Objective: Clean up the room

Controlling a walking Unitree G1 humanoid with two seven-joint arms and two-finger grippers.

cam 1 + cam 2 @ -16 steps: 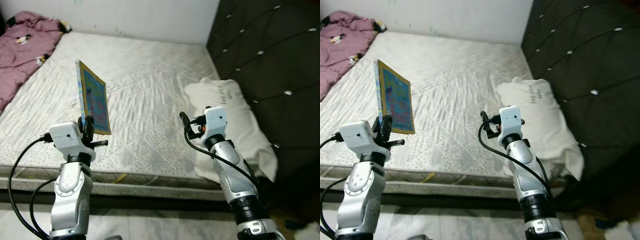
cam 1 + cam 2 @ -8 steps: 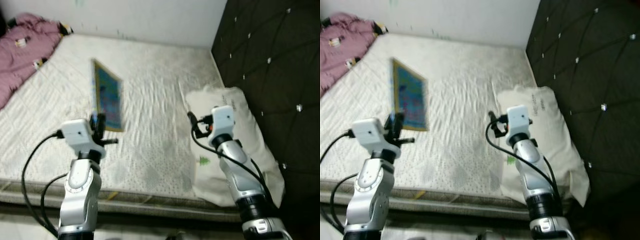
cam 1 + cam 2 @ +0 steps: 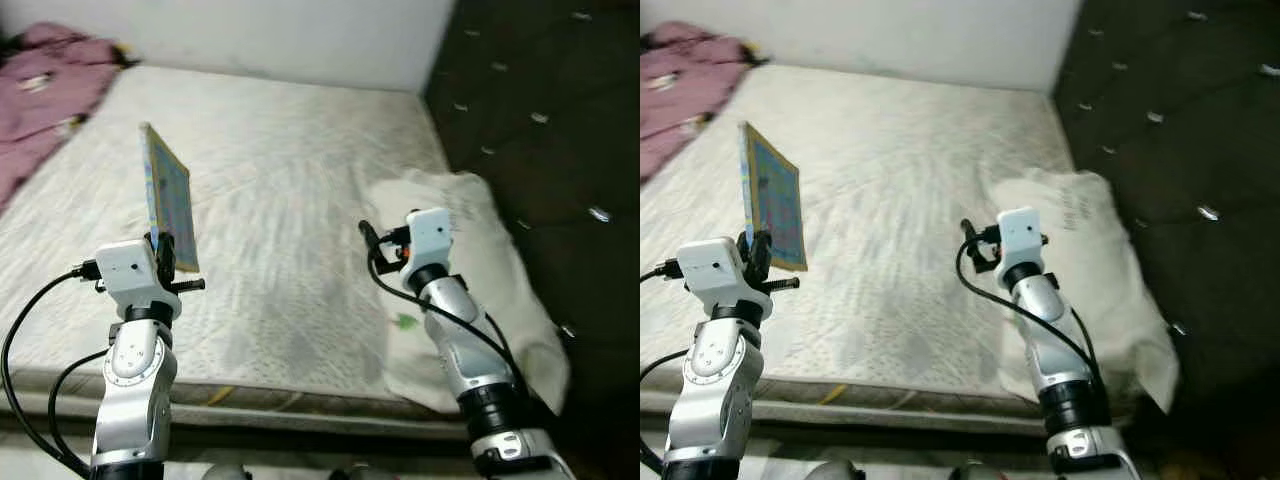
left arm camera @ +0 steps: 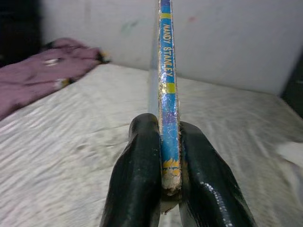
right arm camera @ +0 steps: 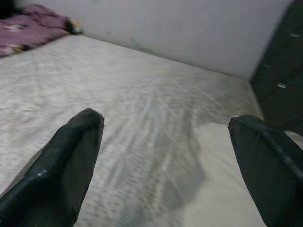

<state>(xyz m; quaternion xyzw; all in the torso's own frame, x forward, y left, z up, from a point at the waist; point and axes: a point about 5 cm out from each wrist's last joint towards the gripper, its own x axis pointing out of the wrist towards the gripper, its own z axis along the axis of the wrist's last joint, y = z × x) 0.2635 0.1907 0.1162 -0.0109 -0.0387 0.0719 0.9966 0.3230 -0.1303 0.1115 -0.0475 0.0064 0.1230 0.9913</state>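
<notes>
A: Left end effector [image 4: 163, 187]?
B: Pinching a thin picture book [image 3: 168, 200] upright, lower edge, over the bed [image 3: 300, 180].
A: Right end effector [image 5: 165, 156]?
B: Hovering fingers spread, over the bed beside the white pillow [image 3: 470, 260].

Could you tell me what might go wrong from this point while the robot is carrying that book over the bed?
1. The left gripper pinches the book only at its bottom edge, upright above the mattress; with the walking blur visible, it could tip or slip out.
2. The right gripper is open, out over the mattress near the white pillow; a forward step might snag or drag it.
</notes>
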